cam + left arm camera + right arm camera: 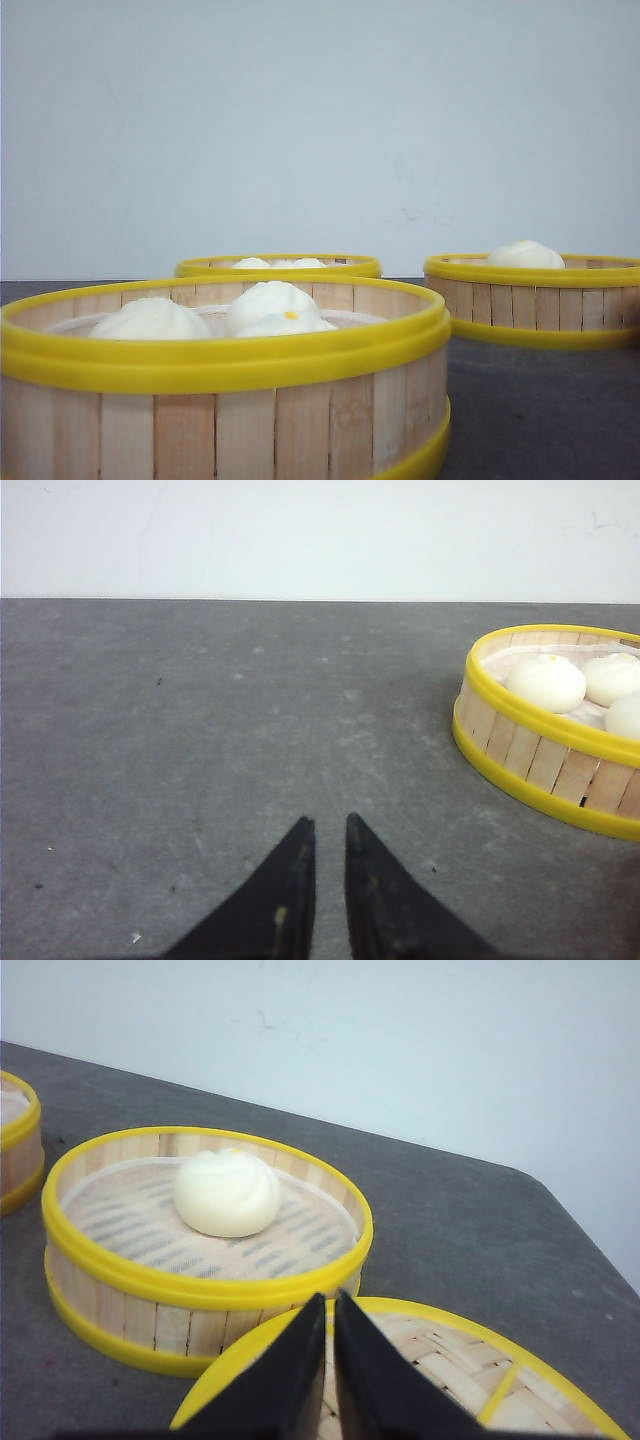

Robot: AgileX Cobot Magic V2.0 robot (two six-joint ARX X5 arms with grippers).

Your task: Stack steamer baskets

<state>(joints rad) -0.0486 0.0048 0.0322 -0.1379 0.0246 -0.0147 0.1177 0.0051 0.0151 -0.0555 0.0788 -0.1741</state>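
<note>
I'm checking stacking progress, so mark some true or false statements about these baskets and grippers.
1. No basket sits on another yet. True: the near basket, far basket and right basket each stand alone.
2. The right basket shows one bun. True.
3. The left gripper holds a basket. False: it is shut over bare table, apart from the basket in the left wrist view.
4. The near basket is empty. False: it holds buns.
</note>
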